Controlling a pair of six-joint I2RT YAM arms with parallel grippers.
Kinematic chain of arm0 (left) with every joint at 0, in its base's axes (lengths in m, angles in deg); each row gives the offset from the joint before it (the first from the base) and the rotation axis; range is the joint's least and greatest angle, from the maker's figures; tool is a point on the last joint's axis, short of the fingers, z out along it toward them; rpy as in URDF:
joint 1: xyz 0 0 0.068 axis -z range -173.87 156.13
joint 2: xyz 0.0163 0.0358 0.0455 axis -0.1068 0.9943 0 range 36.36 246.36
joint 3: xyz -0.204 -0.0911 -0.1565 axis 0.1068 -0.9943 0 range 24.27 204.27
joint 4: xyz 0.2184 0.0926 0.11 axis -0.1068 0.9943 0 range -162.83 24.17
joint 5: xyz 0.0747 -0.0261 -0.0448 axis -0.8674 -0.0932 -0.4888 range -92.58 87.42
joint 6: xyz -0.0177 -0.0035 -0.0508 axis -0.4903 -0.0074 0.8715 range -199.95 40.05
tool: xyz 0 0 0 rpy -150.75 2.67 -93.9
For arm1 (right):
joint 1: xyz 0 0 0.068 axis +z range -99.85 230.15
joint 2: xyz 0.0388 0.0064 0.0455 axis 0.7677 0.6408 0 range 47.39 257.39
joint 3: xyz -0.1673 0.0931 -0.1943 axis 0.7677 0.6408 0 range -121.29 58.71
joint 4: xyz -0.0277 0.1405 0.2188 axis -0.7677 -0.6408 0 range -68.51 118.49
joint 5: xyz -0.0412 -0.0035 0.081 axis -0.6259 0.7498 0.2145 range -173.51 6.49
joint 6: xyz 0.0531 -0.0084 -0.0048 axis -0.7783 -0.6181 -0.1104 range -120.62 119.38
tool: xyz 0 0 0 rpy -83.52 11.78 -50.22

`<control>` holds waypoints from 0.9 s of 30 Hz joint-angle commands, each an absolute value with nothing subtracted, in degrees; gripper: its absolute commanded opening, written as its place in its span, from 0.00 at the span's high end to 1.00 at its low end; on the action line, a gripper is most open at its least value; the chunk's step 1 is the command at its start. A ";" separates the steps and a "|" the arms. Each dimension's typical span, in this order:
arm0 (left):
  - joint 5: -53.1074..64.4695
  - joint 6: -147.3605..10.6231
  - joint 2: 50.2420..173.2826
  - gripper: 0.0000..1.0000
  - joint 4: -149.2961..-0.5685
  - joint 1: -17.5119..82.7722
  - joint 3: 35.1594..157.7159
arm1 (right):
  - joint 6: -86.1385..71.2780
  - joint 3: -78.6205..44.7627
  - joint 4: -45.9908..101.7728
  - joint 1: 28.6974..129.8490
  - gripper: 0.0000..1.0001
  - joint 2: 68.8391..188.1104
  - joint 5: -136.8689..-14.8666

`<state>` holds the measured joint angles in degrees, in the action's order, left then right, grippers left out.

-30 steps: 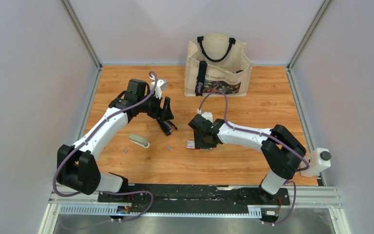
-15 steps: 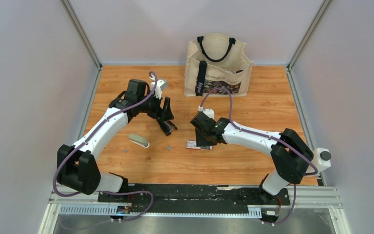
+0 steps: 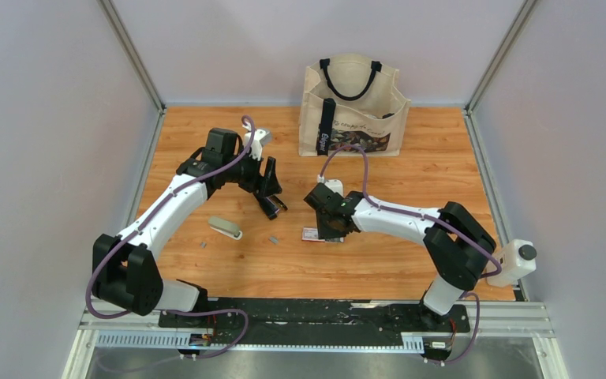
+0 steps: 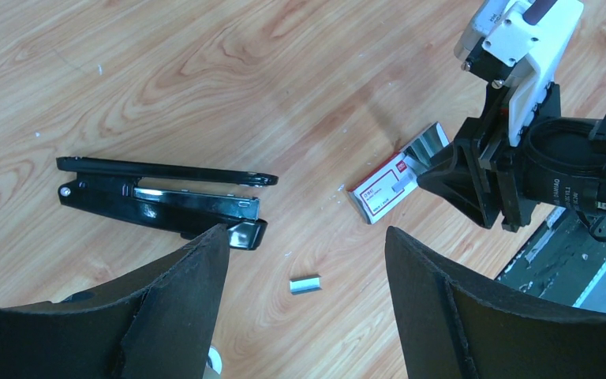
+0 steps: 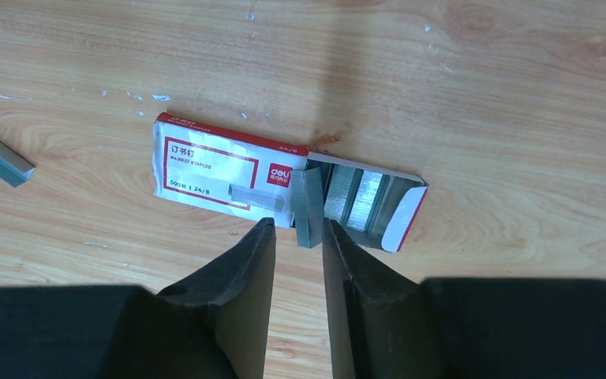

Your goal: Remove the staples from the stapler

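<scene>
Tabletop unchanged; right elbow drew back, right fingers closing around staples.

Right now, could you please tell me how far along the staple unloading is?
Done: the black stapler lies opened, with a loose strip beside it. In hand: the right pincer straddles another staple strip at the open staple box; grip unclear. The left pincer hovers open. Left: settling the strips; whether the stapler is empty, I cannot tell.
</scene>
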<state>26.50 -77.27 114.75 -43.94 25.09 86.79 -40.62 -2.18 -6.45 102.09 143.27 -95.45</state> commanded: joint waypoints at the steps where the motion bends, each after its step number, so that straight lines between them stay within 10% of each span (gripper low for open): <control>1: 27.22 -77.05 113.09 0.19 -45.58 24.76 86.67 | -39.99 -3.43 -3.51 102.00 0.69 143.63 -95.55; 17: 27.21 -77.05 112.91 0.19 -45.41 24.76 86.58 | -40.17 -3.78 -3.24 102.09 1.00 144.07 -95.11; 27: 27.21 -77.13 112.91 0.20 -45.49 24.76 86.32 | -39.73 -4.14 -4.30 102.00 0.96 143.28 -95.72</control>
<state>26.50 -77.27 114.75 -43.92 25.09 86.79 -40.12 -2.22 -4.94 102.09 143.97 -94.95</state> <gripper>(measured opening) 0.805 0.005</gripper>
